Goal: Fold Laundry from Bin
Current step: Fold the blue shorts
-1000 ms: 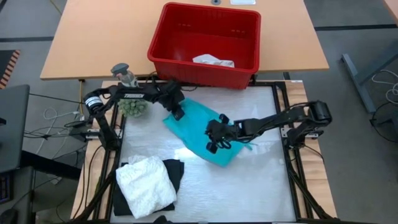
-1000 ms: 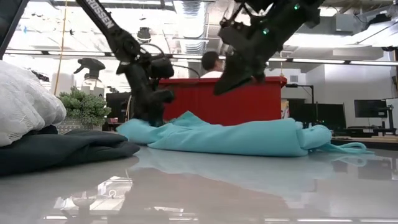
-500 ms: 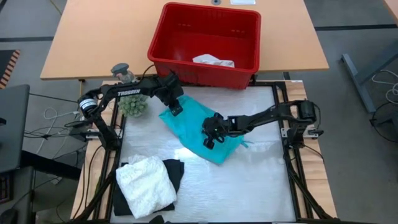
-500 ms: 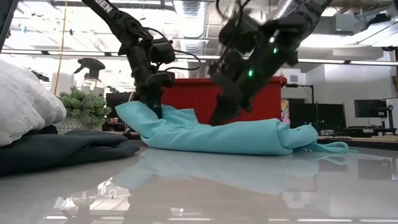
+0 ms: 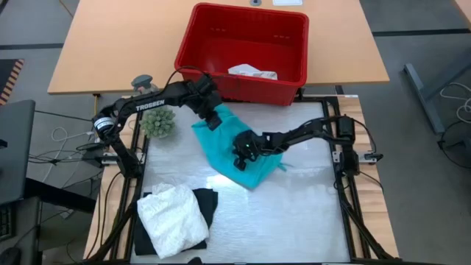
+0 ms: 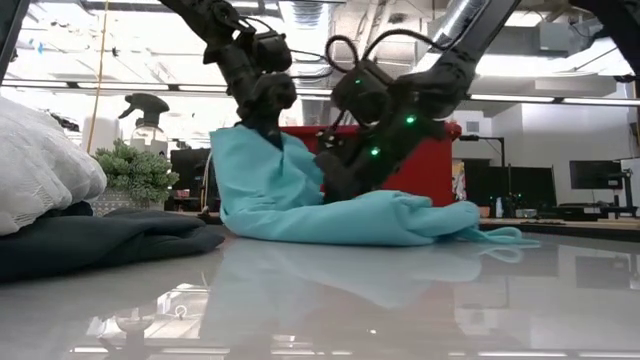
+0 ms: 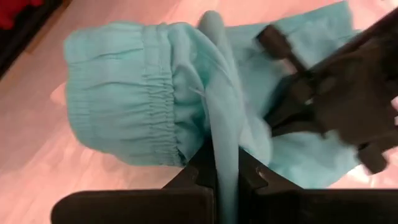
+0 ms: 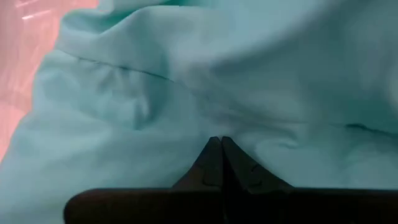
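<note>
At the far edge of the table the red bin (image 5: 243, 48) holds one crumpled white garment (image 5: 252, 71) against its near wall. Just in front of it, the left gripper (image 5: 215, 120) pinches a raised fold of the teal garment (image 5: 235, 151). The right gripper (image 5: 240, 158), fingers pressed together, is clamped on the same cloth lower down.
</note>
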